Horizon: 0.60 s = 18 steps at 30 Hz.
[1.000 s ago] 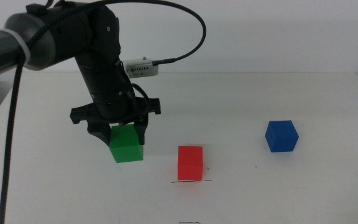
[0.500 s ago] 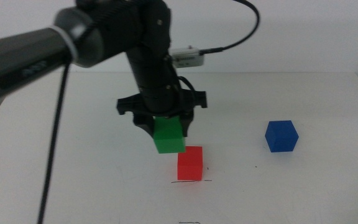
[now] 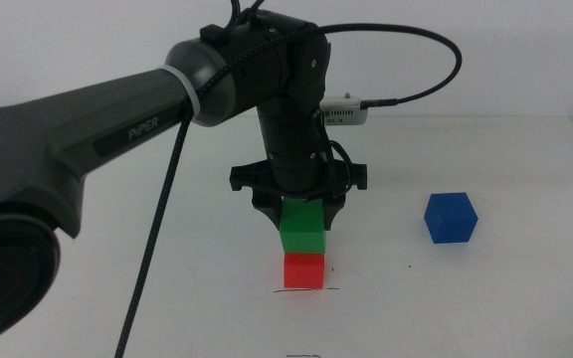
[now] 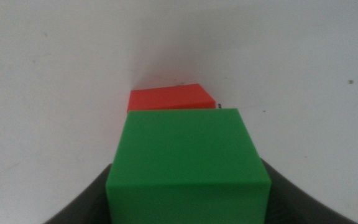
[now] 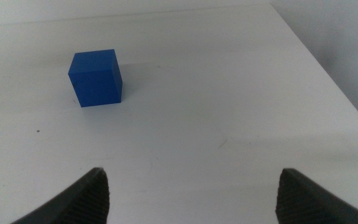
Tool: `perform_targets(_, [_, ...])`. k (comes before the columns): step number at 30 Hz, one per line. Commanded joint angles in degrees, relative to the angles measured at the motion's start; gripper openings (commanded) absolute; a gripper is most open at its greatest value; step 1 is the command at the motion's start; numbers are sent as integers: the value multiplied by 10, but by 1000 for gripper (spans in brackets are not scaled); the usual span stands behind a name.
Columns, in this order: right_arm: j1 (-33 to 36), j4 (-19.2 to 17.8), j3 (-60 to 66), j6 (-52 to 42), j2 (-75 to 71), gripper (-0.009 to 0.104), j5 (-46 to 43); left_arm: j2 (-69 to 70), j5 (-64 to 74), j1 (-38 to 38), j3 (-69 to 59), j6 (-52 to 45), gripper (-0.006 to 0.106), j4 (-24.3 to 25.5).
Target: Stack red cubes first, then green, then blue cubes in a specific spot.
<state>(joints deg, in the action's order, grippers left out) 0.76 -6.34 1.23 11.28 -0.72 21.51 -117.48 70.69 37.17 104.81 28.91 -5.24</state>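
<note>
My left gripper (image 3: 302, 214) is shut on the green cube (image 3: 302, 229) and holds it directly over the red cube (image 3: 303, 269). Their faces are close together, and I cannot tell whether they touch. The red cube stands on the short black pen line (image 3: 304, 290). In the left wrist view the green cube (image 4: 188, 165) fills the space between the jaws, with the red cube (image 4: 169, 98) showing past it. The blue cube (image 3: 451, 217) sits alone to the right. My right gripper (image 5: 197, 199) is open, out of the middle view, with the blue cube (image 5: 95, 78) ahead of it.
The left arm and its cable (image 3: 157, 249) cross the table's left half. A second short black mark (image 3: 304, 355) lies at the front edge. The table's back edge (image 3: 466, 117) meets a white wall, and the right edge (image 5: 328, 68) is well away from the blue cube.
The left gripper has carried the green cube rightward from the left of the red cube to directly above it. The red and blue cubes have not moved.
</note>
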Motion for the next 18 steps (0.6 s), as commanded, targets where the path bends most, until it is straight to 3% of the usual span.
perform_targets(1, [-4, -9, -3, -6, -8, 74, -33, 30, 46, 2, 19, 6, -1, 7])
perform_targets(12, [-4, -9, -3, -6, -8, 74, -33, 8, 45, 2, 19, 2, -1, 15])
perform_targets(18, [-4, -9, -3, -6, -8, 74, -33, 8, 46, 2, 19, 3, -1, -16])
